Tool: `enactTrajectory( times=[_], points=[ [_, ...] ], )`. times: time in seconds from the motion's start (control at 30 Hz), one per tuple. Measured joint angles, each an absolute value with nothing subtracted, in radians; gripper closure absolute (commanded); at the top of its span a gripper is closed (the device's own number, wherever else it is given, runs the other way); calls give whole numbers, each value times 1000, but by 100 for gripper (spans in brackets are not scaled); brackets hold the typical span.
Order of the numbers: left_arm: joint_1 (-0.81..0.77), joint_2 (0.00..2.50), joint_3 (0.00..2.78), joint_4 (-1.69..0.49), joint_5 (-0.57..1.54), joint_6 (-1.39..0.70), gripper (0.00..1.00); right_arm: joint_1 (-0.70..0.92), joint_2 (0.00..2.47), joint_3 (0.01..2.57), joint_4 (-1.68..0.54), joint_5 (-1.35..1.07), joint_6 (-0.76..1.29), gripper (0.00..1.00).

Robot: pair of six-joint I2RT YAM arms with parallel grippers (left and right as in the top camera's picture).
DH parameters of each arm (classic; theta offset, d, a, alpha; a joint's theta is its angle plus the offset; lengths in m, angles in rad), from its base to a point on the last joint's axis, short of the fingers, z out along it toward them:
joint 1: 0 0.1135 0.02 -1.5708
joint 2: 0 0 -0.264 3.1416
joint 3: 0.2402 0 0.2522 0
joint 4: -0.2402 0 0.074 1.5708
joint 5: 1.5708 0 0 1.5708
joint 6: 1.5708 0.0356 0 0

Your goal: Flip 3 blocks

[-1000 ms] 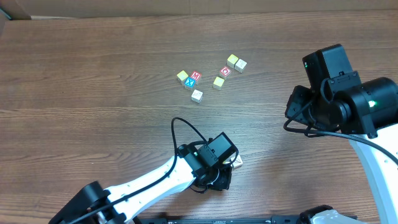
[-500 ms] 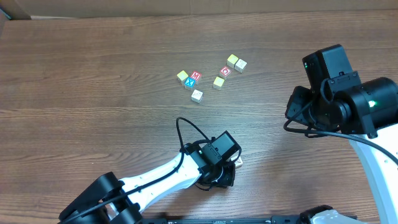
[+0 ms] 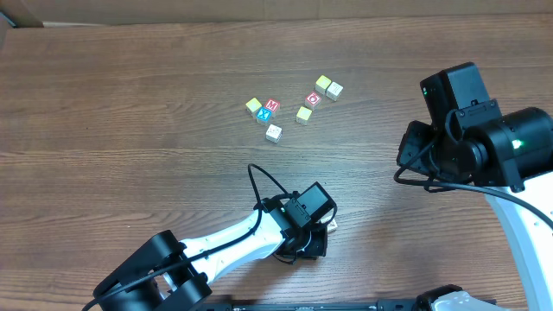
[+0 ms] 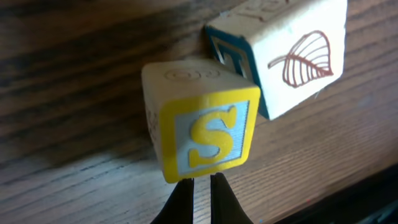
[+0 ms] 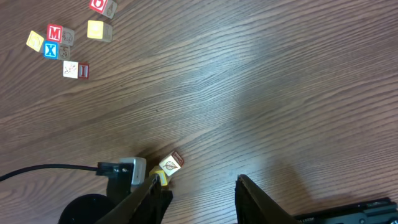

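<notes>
The table [image 3: 104, 104] is dull brown wood with grain lines. The S block [image 4: 202, 134] is smooth pale wood with yellow paint.

Dk brown wood-grain worktop [image 4: 62, 93]. Nearest, the S block [image 4: 205, 127]: yellow S on pale blue sq, yellow border; cream top w/ faint ring. Beside it, the leaf block [image 4: 298, 56]: white face w/ red-brown leaf outline, blue-edged side. Farther off: red M block [image 3: 272, 105], blue X block [image 3: 264, 115], red O block [image 3: 313, 98].

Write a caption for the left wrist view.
Shut left gripper close to the S block, a leaf block beside it, on a wooden table.
</notes>
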State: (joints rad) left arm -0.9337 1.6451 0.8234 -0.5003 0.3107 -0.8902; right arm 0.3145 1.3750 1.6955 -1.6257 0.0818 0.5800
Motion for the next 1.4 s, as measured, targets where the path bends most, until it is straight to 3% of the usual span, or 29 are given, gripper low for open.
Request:
enactTrajectory(
  times=[0.8,0.97,1.13,1.3,1.4],
  points=[
    [-881,1645,823,-442,270,-925,96,315,1375,1695,-1640,82,579,59],
    [-871,1626,823,-489,273,-913,96,315,1375,1695,-1637,82,574,59],
    [-830,1453,820,-657,205,-903,96,315,1375,1693,-1606,82,570,60],
    [-717,1271,820,-818,131,-875,95,315,1372,1584,-1507,54,564,69],
    [-655,1253,820,-857,114,-846,96,315,1372,1456,-1429,23,567,80]
  ],
)
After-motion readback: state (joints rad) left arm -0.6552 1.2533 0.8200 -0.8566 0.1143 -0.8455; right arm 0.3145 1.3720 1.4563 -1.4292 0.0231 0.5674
